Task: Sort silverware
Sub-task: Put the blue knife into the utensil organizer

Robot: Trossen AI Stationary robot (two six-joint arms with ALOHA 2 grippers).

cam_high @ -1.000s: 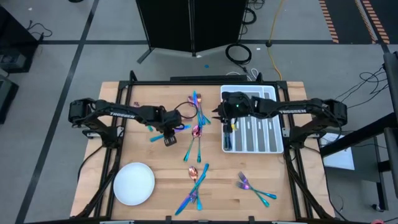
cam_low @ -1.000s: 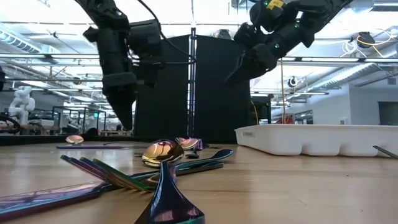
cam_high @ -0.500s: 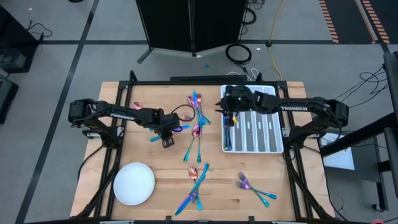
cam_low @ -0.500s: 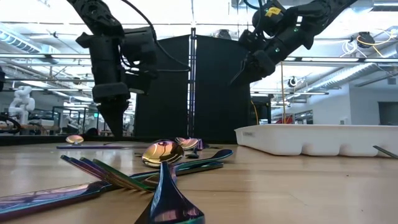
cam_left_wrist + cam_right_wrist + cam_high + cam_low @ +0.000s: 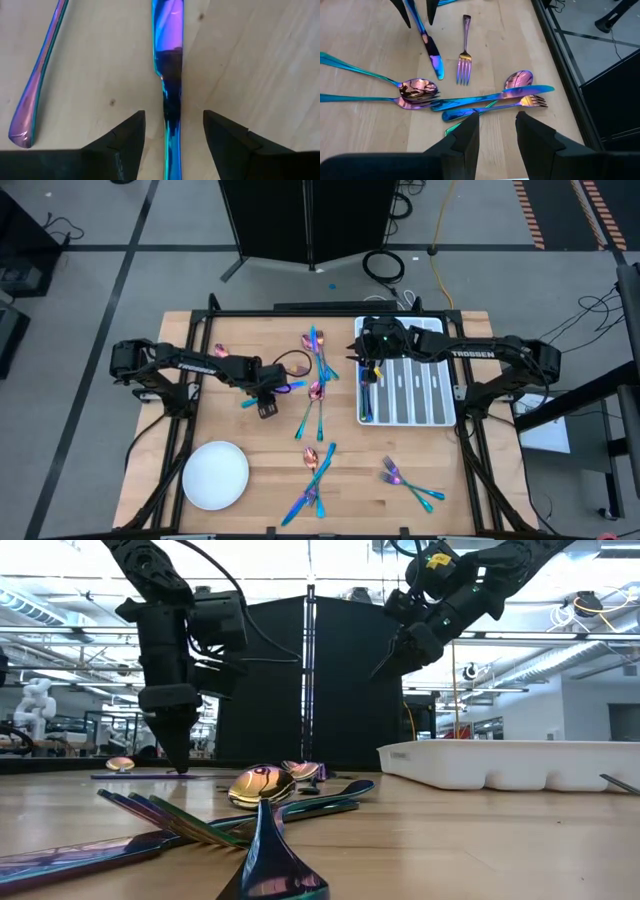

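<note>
Two spread fingers of the left gripper (image 5: pixel 172 131) straddle a knife (image 5: pixel 169 60) at the worktop's (image 5: pixel 250 435) nine o'clock, ready to pinch; right gripper (image 5: pixel 368 367), apparently empty with fingers parted, hovers over the divided tray (image 5: pixel 442 420) at two o'clock

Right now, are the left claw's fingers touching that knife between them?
Apart: the left wrist view shows bare wood between the knife and each of the fingers.
</note>
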